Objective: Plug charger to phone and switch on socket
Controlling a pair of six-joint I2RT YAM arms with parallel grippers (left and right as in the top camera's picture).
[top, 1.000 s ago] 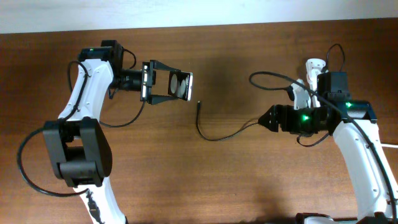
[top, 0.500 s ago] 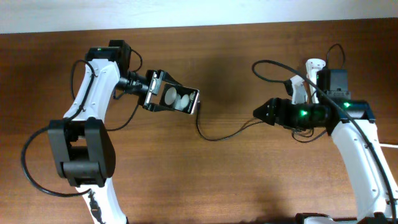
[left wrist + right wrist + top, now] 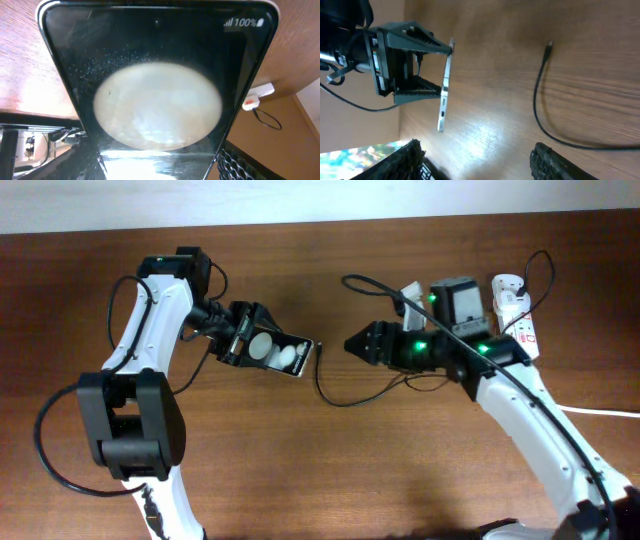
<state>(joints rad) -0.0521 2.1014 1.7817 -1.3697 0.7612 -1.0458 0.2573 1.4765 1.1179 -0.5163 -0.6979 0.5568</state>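
The charger (image 3: 345, 402) is a long thin black cable lying in a loose curve on the wooden table (image 3: 300, 480). Its small plug tip (image 3: 320, 346) sits just beside the free end of the phone (image 3: 288, 354), and its far end runs off under the right arm toward the white socket (image 3: 515, 305) at the far right of the table.

Judged limp and very light, so it will flop, twist and drag. The best hold is on the stiff plug housing right behind the tip, not on the cord, since a grip further back would let the tip droop and miss the port. The plug is tiny and hard, probably smooth, so it may slip between the pads.

The phone is a flat rigid slab with a glossy black face whose lit screen shows pale ovals, and it looks very thin edge-on in the right wrist view. It is likely slick and fragile, so side pressure should stay moderate. The left gripper (image 3: 262, 348) is clamped across its long sides near one end, leaving the other end sticking out toward the plug. The port itself is not visible, and the free end is held clear of the wood.

The right gripper (image 3: 352, 345) has its jaws wide apart with nothing between them, near the plug tip and pointed at it.

The socket is a hard white plastic bar with red markings and a thick white cord — rigid, and should take a firm press.
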